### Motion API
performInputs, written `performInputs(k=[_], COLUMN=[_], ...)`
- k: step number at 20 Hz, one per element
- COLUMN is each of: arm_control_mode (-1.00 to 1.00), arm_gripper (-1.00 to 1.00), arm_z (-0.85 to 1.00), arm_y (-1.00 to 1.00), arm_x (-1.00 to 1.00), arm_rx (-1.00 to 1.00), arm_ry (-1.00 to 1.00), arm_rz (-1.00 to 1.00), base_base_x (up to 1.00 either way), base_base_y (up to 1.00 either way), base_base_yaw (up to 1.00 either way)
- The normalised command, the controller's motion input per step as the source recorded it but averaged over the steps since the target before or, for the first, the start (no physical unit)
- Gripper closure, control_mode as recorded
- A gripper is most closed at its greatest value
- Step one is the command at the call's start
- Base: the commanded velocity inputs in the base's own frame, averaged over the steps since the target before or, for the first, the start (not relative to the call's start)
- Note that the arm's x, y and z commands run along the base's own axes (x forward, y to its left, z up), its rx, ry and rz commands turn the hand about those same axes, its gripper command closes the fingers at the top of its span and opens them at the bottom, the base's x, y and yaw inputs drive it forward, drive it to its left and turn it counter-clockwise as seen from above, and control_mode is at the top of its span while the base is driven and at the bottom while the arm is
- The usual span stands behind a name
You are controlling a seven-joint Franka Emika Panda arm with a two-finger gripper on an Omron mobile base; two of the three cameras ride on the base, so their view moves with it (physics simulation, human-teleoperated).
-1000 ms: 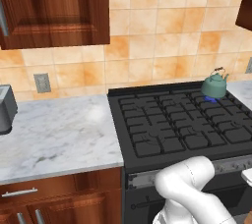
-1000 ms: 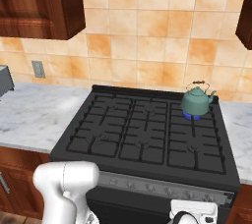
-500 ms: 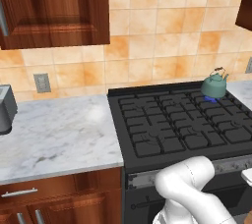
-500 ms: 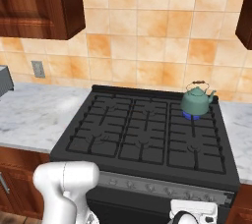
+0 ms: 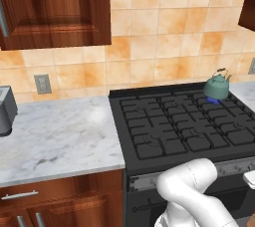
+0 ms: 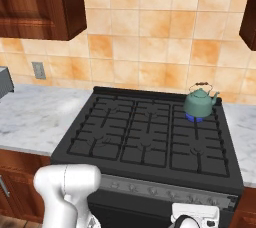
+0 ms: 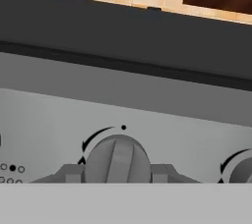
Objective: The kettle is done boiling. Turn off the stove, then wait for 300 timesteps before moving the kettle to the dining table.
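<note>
The teal kettle (image 5: 216, 85) (image 6: 200, 103) stands upright on the back right burner of the black stove (image 5: 184, 126) (image 6: 145, 132), and a blue flame (image 6: 194, 118) shows under it. Along the stove front runs the grey knob strip (image 6: 160, 191). In the hand view my gripper (image 7: 118, 175) is right up against that strip. Its fingers (image 7: 69, 174) sit on either side of a round grey knob (image 7: 118, 156) and touch its edges. That knob's ridge stands nearly upright below a small dot. The dining table is out of view.
A second knob (image 7: 242, 169) sits at the right edge of the hand view. Marble counter (image 5: 60, 136) lies left of the stove with a grey appliance (image 5: 5, 110) on it, and more counter (image 6: 242, 127) lies to the right. Wooden cabinets and a hood hang overhead.
</note>
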Motion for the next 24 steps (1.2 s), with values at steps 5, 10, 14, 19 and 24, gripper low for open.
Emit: performInputs(k=[5,10,14,19,24], arm_control_mode=[-1.00,-1.00,-1.00,-1.00,-1.00], arm_gripper=[1.00,1.00,1.00,1.00,1.00], arm_z=[0.00,0.00,0.00,0.00,0.00], arm_y=[-0.11,-0.05,0.00,0.00,0.00], arm_x=[0.00,0.00,0.00,0.00,0.00], arm_rx=[0.11,0.18,0.20,0.22,0.23], arm_ry=[0.00,0.01,0.05,0.09,0.11], arm_rz=[0.00,0.00,0.00,-0.01,-0.02], base_base_x=[0.00,0.00,0.00,0.00,0.00], base_base_y=[0.00,0.00,0.00,0.00,0.00], base_base_yaw=[0.00,0.00,0.00,0.00,0.00])
